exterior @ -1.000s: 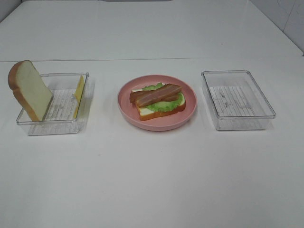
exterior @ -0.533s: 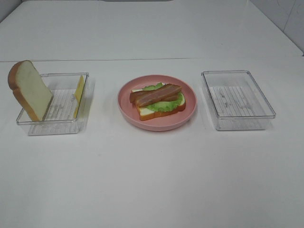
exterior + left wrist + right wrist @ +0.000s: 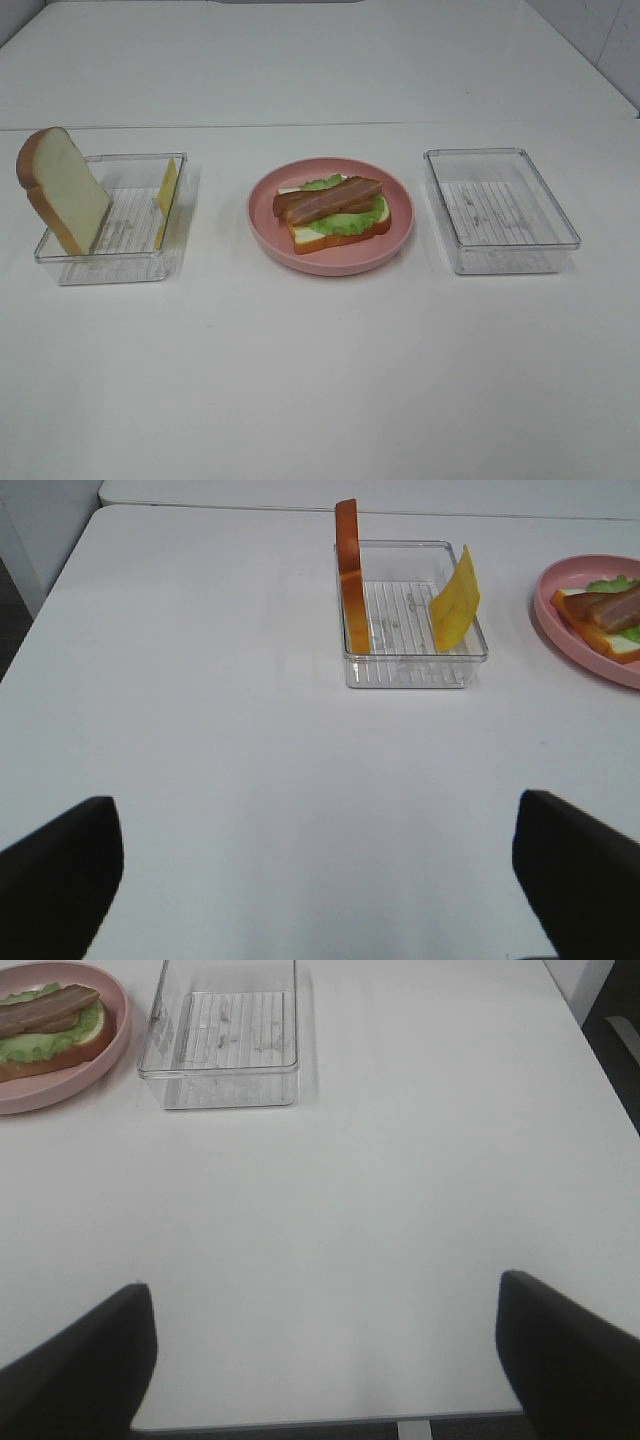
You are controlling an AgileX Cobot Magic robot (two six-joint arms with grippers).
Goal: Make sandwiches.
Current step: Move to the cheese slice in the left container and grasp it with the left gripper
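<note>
The partly built sandwich (image 3: 335, 208) lies on a round pink plate (image 3: 330, 265) at the table's middle: a bread slice, a green lettuce leaf and two bacon strips on top. To its left, a second bread slice (image 3: 62, 190) stands on edge against the left end of a clear tray (image 3: 110, 268). A yellow cheese slice (image 3: 166, 192) leans on that tray's right wall. Neither arm shows in the high view. My left gripper (image 3: 320, 880) is open, well short of that tray (image 3: 405, 670). My right gripper (image 3: 322, 1360) is open too, holding nothing.
An empty clear tray (image 3: 500, 152) sits right of the plate and also appears in the right wrist view (image 3: 220, 1090). The table's right edge (image 3: 600, 1090) is well away from that tray. White tabletop stretches between the trays and both grippers.
</note>
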